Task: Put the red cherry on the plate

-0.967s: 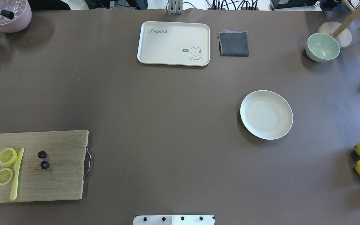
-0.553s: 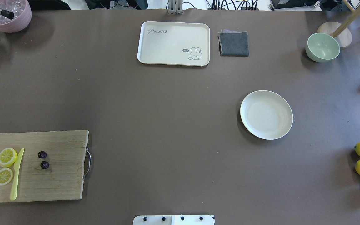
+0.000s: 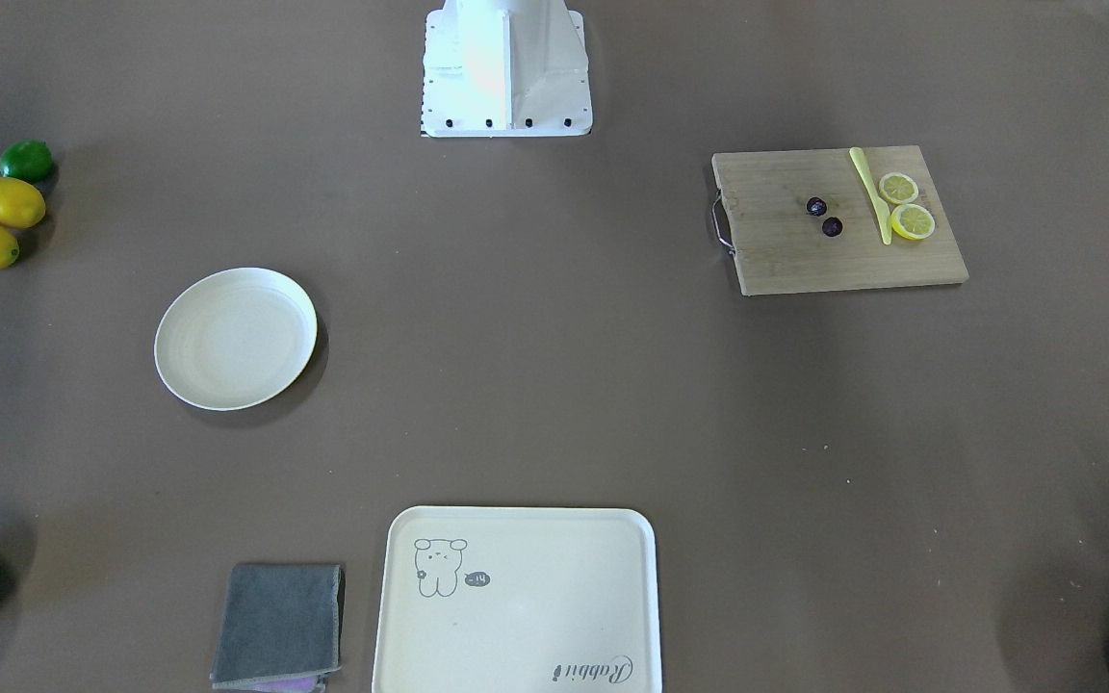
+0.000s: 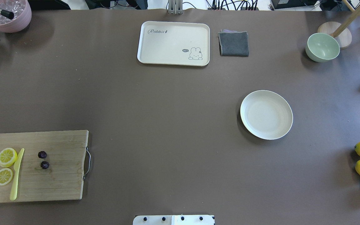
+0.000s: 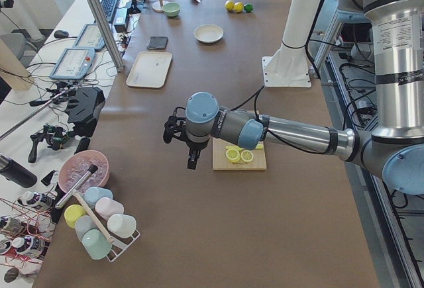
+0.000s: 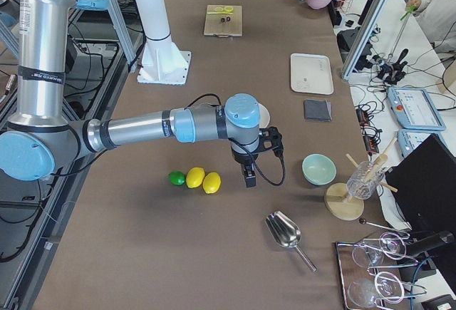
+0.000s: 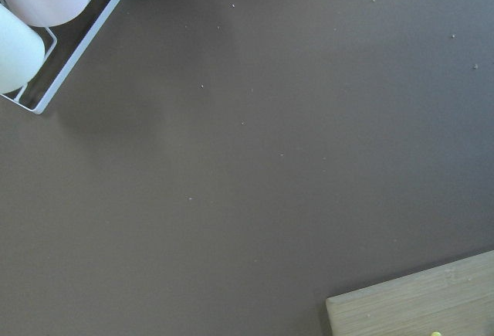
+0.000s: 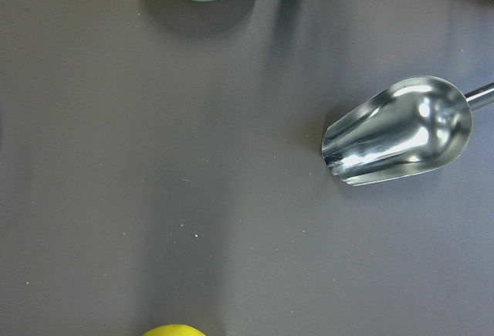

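In the front-facing view, the red cherry (image 3: 833, 227) lies on the cutting board (image 3: 805, 260), between the board's metal handle and the yellow knife (image 3: 870, 192). The plate (image 3: 235, 338) sits well apart from the board. The overhead view shows the same layout.

In the left-end view, the left gripper (image 5: 191, 164) hangs over the surface just beside the board.

In the right-end view, the right gripper (image 6: 249, 179) hangs far from the board. The fingers of both grippers are spread apart.
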{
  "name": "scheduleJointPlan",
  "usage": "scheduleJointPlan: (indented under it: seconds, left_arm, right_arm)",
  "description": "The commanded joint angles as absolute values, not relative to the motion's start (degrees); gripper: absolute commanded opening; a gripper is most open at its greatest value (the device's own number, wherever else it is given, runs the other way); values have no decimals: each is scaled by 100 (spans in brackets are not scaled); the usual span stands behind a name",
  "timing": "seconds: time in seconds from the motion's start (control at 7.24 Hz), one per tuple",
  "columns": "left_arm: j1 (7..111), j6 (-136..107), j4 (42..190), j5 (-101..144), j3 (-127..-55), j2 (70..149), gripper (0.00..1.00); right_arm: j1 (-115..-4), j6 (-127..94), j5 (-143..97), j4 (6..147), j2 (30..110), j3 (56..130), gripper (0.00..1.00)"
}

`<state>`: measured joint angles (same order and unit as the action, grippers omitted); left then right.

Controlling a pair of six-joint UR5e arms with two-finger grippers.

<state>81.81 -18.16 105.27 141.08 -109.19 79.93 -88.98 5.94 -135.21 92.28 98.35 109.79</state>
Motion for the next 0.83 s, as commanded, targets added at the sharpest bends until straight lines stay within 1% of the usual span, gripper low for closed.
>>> scheduleJointPlan:
  seconds: [0.0, 0.14, 0.28, 0.55, 0.69]
  left_arm:
    - [7062, -4174, 11773, 14045, -10977, 7901, 97]
    - [6449, -5115, 12273, 13636, -10978, 7901, 97]
    - [5668, -6220, 12783, 13127, -10978, 7901, 94]
    - [4217, -7588, 13130, 11766, -10978, 7901, 90]
    - [3810, -7916, 13296, 11542, -10943, 7893, 89]
  right_arm:
    - [-8895, 598, -13622, 9044, 9905, 10969, 100]
    - [-8895, 598, -13875, 9035, 9949, 10977, 100]
    - [-8895, 606, -13904, 9044, 9932, 10978, 100]
    - [-8842, 833, -13904, 9044, 9923, 10986, 100]
    - [-8816, 1087, -13904, 9035, 9905, 10995, 100]
